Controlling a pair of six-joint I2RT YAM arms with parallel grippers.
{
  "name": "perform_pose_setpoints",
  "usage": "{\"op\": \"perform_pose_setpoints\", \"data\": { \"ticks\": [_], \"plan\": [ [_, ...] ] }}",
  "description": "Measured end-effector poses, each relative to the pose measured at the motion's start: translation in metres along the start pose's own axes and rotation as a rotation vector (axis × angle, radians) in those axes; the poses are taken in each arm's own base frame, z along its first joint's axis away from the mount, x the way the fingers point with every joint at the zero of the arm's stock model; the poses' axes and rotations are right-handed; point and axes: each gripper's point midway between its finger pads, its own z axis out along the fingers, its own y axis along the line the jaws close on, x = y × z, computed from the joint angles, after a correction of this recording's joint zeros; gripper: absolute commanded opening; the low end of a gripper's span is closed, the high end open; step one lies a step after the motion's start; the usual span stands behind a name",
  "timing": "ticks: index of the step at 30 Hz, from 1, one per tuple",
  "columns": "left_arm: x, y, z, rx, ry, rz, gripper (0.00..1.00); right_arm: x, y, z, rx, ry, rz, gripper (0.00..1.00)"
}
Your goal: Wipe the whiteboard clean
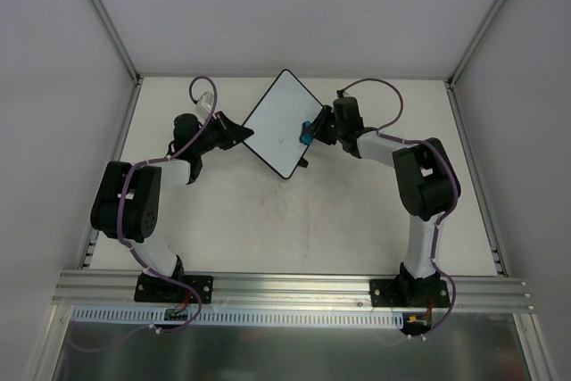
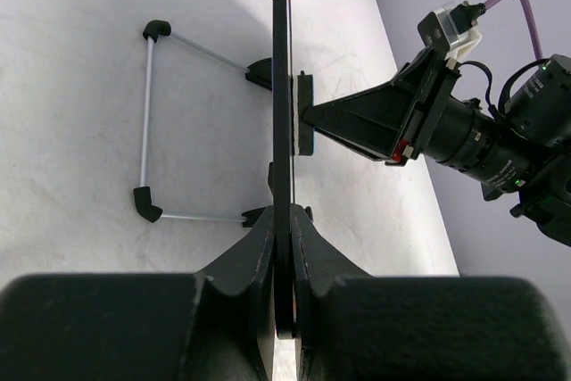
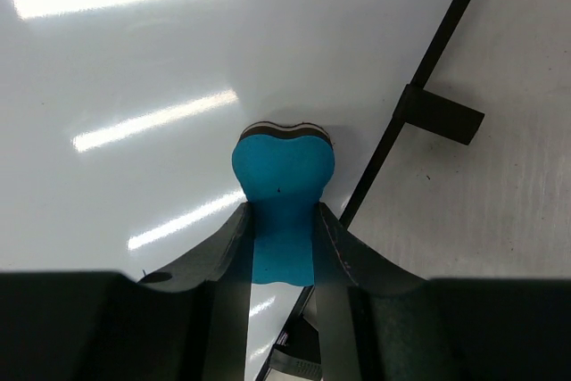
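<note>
The whiteboard point(image 1: 278, 118) lies turned like a diamond at the back middle of the table, with a small dark mark point(image 1: 279, 141) on its white face. My left gripper point(image 1: 239, 134) is shut on its left edge; the left wrist view shows the board edge-on point(image 2: 282, 86) between my closed fingers point(image 2: 259, 260). My right gripper point(image 1: 314, 128) is shut on the blue bone-shaped eraser point(image 1: 306, 132). In the right wrist view the eraser point(image 3: 284, 176) presses its head against the board face point(image 3: 178, 60), close to the black rim and a black tab point(image 3: 442, 115).
A wire stand point(image 2: 147, 113) with black corner pieces juts from the board's back side. The right arm's gripper and wrist camera point(image 2: 464, 127) sit close on the board's other side. White enclosure walls stand at the back and both sides of the table point(image 1: 294, 220).
</note>
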Motion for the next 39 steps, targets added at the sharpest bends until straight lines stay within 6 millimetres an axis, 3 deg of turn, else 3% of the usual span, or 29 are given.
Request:
{"op": "perform_pose_setpoints", "data": {
  "ticks": [11, 22, 31, 39],
  "plan": [
    [0.0, 0.0, 0.0, 0.0, -0.001, -0.001, 0.0, 0.004, 0.008, 0.0, 0.017, -0.027, -0.113, 0.0],
    [-0.001, 0.002, -0.001, -0.005, -0.002, -0.004, 0.0, 0.026, 0.065, -0.006, -0.117, -0.006, -0.323, 0.0],
    [-0.001, 0.004, -0.001, -0.013, 0.0, -0.009, 0.0, 0.055, 0.124, -0.015, -0.226, 0.012, -0.489, 0.0],
    [-0.001, 0.005, -0.002, -0.014, 0.004, -0.012, 0.0, 0.073, 0.142, -0.023, -0.28, 0.035, -0.536, 0.0]
  ]
}}
